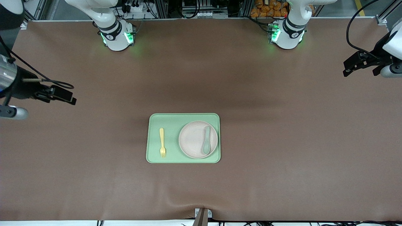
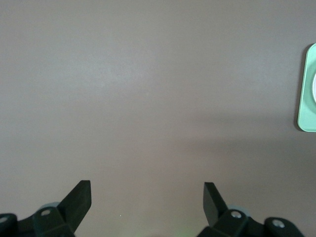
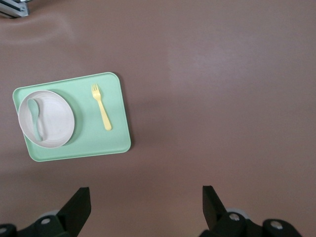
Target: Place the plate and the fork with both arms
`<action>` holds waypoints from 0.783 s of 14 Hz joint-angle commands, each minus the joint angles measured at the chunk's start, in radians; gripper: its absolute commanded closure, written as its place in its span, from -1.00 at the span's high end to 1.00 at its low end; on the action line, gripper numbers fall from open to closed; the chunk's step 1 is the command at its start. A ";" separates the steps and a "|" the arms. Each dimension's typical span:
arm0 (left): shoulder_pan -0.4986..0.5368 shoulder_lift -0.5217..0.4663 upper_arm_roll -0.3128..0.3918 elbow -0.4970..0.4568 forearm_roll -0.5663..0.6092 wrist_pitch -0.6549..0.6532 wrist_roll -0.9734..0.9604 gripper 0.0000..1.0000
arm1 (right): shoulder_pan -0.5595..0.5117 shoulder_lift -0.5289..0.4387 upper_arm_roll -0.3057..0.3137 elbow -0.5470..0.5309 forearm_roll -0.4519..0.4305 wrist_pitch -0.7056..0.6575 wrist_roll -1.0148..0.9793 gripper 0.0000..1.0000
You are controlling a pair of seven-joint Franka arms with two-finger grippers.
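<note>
Green tray [image 1: 183, 138] lies mid-bench, well apart from both tools, carrying the plate [image 1: 198, 139] with a spoon [image 1: 206, 140] on it and the fork [image 1: 162, 142] beside. Left tool [image 1: 356, 64] waits and right tool [image 1: 61, 94] moves, both wide-spread over bare bench ends, holding nothing.

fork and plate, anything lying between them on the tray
Nothing. In the front view only bare green tray separates the fork from the plate. The spoon lies on the plate, not in that gap.
</note>
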 commanded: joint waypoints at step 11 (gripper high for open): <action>-0.001 -0.010 0.004 0.014 -0.001 0.023 0.001 1.00 | 0.058 -0.219 -0.068 -0.242 -0.049 0.076 -0.069 1.00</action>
